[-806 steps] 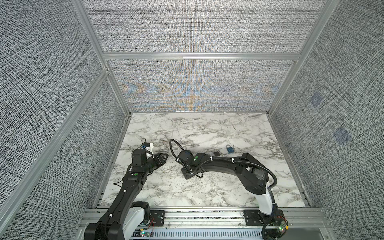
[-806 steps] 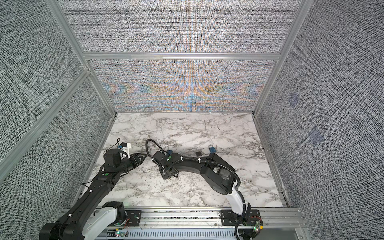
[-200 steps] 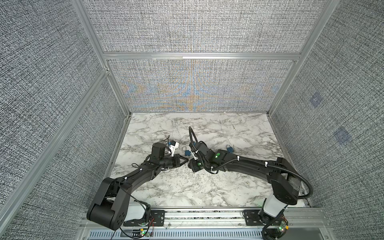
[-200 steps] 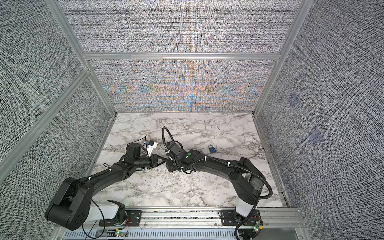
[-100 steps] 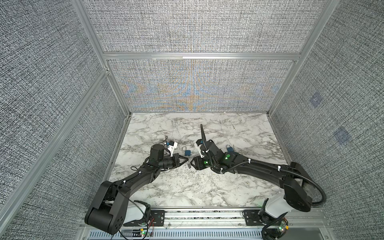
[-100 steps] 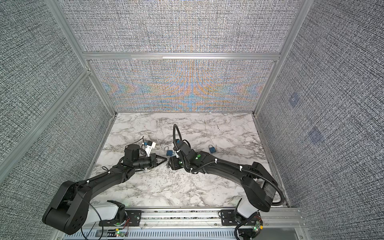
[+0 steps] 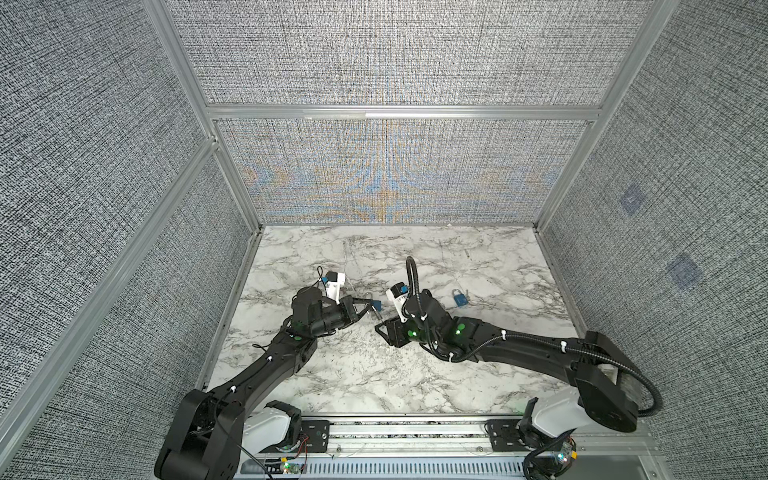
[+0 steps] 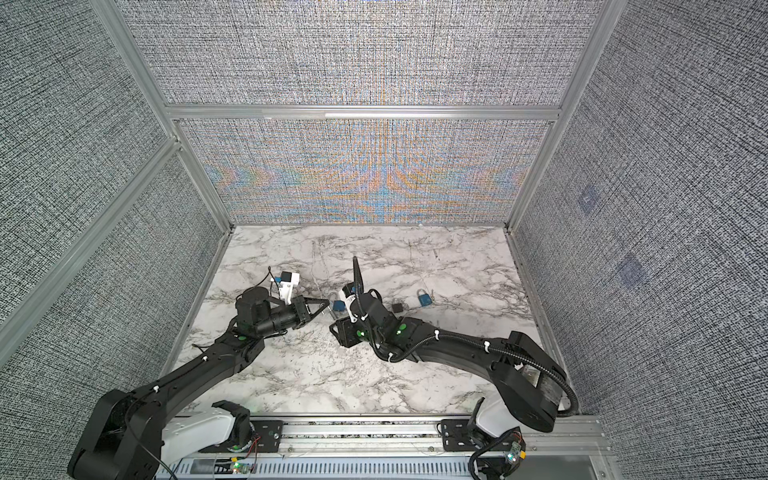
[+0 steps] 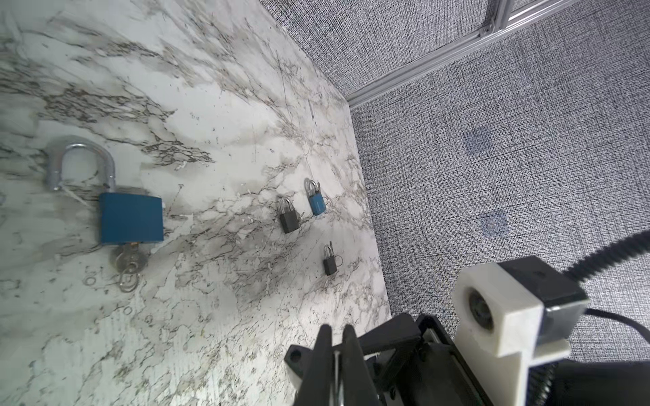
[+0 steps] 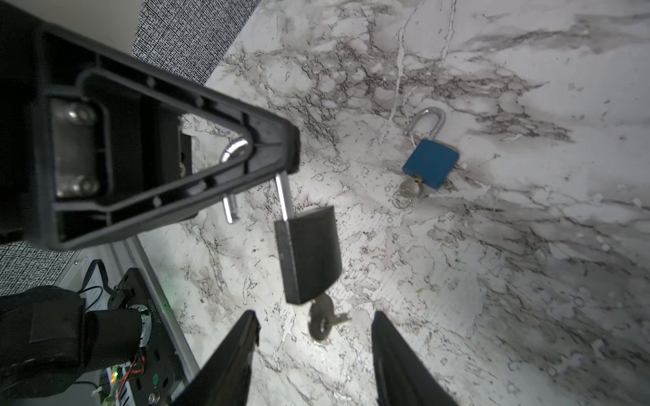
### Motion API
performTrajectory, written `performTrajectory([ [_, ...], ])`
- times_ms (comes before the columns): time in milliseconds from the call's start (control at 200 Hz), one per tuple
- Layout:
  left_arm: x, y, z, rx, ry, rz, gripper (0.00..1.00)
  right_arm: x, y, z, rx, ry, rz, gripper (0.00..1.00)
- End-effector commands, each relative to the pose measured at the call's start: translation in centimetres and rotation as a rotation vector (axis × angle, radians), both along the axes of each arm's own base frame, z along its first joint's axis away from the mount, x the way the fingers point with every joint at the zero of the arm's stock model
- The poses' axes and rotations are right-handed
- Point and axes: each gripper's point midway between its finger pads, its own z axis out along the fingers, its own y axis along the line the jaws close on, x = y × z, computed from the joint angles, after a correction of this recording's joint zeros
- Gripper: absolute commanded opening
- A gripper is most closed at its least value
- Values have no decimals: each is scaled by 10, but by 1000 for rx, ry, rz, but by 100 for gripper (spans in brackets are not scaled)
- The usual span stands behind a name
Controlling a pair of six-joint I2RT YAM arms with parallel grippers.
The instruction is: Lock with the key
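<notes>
1. Pinching the silver shackle (image 10: 284,197) of a dark padlock (image 10: 309,253), the left gripper (image 10: 291,153) has its fingers pressed tight together. The lock body hangs free from it above the marble table (image 7: 415,374), and the short leg of the shackle is out of the body.
2. A key (image 10: 322,318) sticks out of the underside of the hanging dark padlock.
3. Beyond it, a blue padlock (image 10: 431,163) lies flat on the table with its shackle sprung open and the blue padlock's key (image 10: 411,186) in its keyhole.
4. The right gripper (image 10: 314,318) faces the left one with its jaws apart at a middling width. It has one finger on each side of the hanging key and holds nothing.
5. Farther right, a second dark padlock (image 8: 397,307) and a second blue padlock (image 8: 423,298) lie near each other on the table, well apart from both grippers.
</notes>
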Motion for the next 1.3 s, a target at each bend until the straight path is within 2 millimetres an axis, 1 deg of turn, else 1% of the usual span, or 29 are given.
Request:
performTrajectory([
  [0,1,-1,9,-13,-18,6,0,13,4,15,23,-76,-30,53],
  [95,1,-1,12,-17,-26,8,0,15,7,16,33,-88,-32,48],
  [150,1,-1,14,-19,-29,8,0,17,8,19,43,-96,-37,44],
  [315,1,-1,17,-23,-36,7,0,20,12,17,41,-99,-38,32],
  [400,1,-2,18,-24,-35,4,0,20,13,15,41,-95,-38,29],
  [605,0,-1,18,-24,-34,2,0,23,11,19,41,-111,-50,27],
  [745,-1,-1,20,-25,-39,2,0,24,9,19,39,-115,-57,16],
  [825,-2,-1,21,-24,-41,0,0,24,8,19,41,-116,-64,8],
  [885,-2,-1,20,-22,-40,0,0,23,7,20,47,-112,-69,0],
  [1010,-2,-1,20,-10,-44,-3,0,21,5,21,72,-102,-60,0],
  [1090,-2,-1,19,13,-51,-10,0,18,6,28,122,-75,-28,0],
  [1095,-2,-1,19,15,-51,-11,0,18,7,28,124,-72,-25,0],
  [1145,0,0,19,37,-53,-9,20,16,6,32,158,-34,7,0],
  [1170,1,1,20,49,-62,-6,26,15,6,34,173,-14,24,0],
  [1260,4,6,20,98,-66,18,38,9,3,35,215,70,109,0],
  [1295,6,8,22,116,-80,28,41,6,0,35,226,104,141,0],
])
